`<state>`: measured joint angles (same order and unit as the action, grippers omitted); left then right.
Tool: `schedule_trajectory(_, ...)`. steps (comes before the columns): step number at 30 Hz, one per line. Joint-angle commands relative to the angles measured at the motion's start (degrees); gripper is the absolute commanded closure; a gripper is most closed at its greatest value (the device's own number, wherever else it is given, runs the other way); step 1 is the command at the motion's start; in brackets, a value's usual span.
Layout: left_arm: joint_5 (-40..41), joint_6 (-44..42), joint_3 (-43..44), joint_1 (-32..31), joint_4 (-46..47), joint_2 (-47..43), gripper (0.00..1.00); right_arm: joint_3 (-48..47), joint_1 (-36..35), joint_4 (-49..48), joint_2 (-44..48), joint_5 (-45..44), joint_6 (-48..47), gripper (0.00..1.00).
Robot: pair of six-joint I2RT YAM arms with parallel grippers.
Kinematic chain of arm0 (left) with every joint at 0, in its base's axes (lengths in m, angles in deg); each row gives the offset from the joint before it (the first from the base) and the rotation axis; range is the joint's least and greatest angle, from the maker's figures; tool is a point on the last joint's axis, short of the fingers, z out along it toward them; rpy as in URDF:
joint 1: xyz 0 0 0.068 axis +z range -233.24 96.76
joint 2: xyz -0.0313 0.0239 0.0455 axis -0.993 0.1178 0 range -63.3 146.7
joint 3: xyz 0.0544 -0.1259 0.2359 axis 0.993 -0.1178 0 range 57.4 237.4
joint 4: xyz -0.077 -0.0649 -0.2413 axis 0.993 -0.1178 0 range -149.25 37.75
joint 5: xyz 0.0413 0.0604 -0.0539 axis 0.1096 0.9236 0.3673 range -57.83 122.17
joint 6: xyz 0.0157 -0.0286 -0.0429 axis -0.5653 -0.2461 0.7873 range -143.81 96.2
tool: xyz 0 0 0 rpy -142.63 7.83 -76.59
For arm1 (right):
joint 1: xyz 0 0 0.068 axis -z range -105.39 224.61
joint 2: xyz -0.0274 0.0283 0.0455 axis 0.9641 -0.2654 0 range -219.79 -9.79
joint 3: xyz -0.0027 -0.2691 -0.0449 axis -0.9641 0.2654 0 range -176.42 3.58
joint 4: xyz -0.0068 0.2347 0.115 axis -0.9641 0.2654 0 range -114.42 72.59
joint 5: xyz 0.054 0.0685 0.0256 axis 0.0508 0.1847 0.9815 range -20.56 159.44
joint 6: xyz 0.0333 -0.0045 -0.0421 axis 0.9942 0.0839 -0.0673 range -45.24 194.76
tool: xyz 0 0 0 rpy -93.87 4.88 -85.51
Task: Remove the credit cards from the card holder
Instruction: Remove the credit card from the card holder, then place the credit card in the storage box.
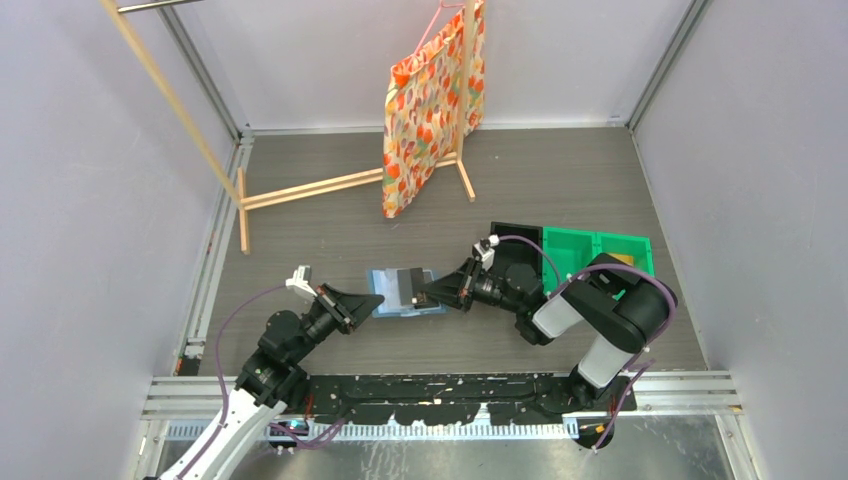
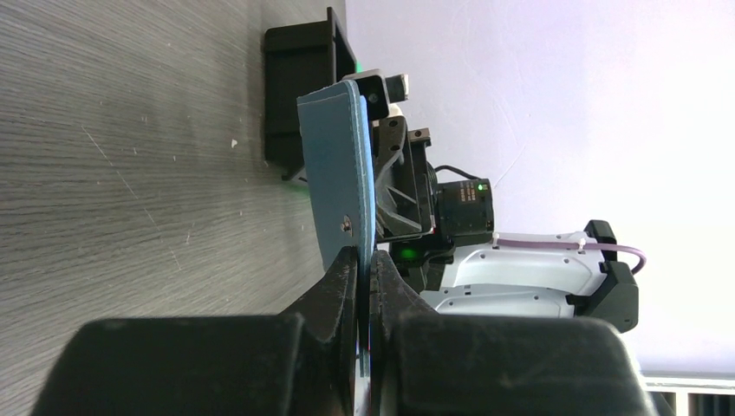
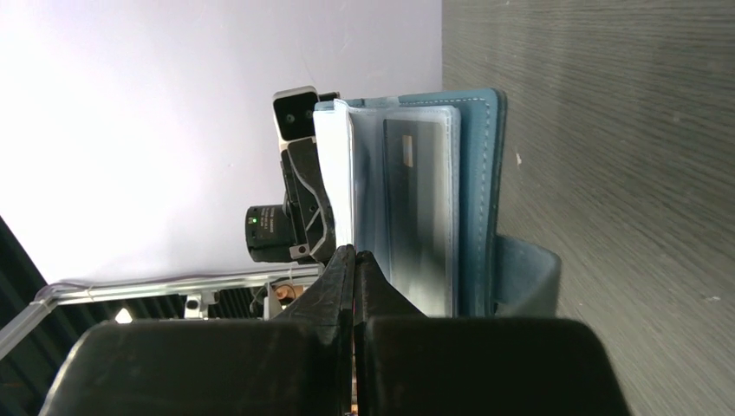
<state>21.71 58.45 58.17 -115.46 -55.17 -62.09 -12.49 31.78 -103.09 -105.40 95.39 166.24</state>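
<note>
Top external view: two robot arms hold an opened card holder between them at mid-table.

Left gripper is clamped tight on the teal cover at the holder's left edge, and the left wrist view shows its fingers meeting on that cover. Right gripper comes in from the opposite side, its fingers pressed together on a thin pale leaf of the holder. Whether a card lies in that leaf cannot be told. A dark card sits in a translucent sleeve just beside that grip. A black bin and a green bin stand on the table beyond the right arm.
</note>
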Motion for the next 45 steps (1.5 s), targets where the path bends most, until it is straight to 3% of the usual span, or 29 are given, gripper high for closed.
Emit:
schedule_trajectory(1, 0.81, -0.51, -0.17, 0.49, -0.16, -0.60, 0.99, 2.00, 2.19, -3.24, 0.26, 1.37, -2.02, 0.99)
schedule_trajectory(12, 1.34, -2.18, -0.07, 0.59, -4.10, -0.46, 0.99, 4.82, 6.44, -2.72, 2.31, 5.63, -3.89, 0.99)
schedule_trajectory(18, 0.73, -4.75, 0.10, 0.59, -8.84, -0.28, 0.99, 3.48, 7.59, 6.05, 8.71, 7.79, -7.22, 0.99)
schedule_trajectory(23, -1.49, -5.46, 0.08, 0.59, -7.15, 4.05, 0.99, -1.23, 8.73, 31.45, 23.18, 7.79, -18.14, 0.99)
schedule_trajectory(26, -2.88, -7.08, -0.11, 0.59, -2.58, 10.28, 0.99, -7.49, 10.47, 57.01, 33.19, 5.24, -30.13, 0.99)
schedule_trajectory(32, -6.51, -7.60, -0.34, 0.67, 19.51, 28.05, 0.99, -17.54, 19.96, 89.73, 45.30, 1.23, -45.33, 0.99)
schedule_trajectory(38, -10.70, -11.61, 3.57, 0.85, 28.16, 43.36, 0.99, -23.29, 32.73, 106.22, 49.86, -0.05, -54.25, 0.99)
schedule_trajectory(45, -12.97, -15.36, 7.98, 0.94, 27.43, 48.60, 0.99, -30.69, 35.01, 118.92, 49.95, -9.37, -62.15, 0.99)
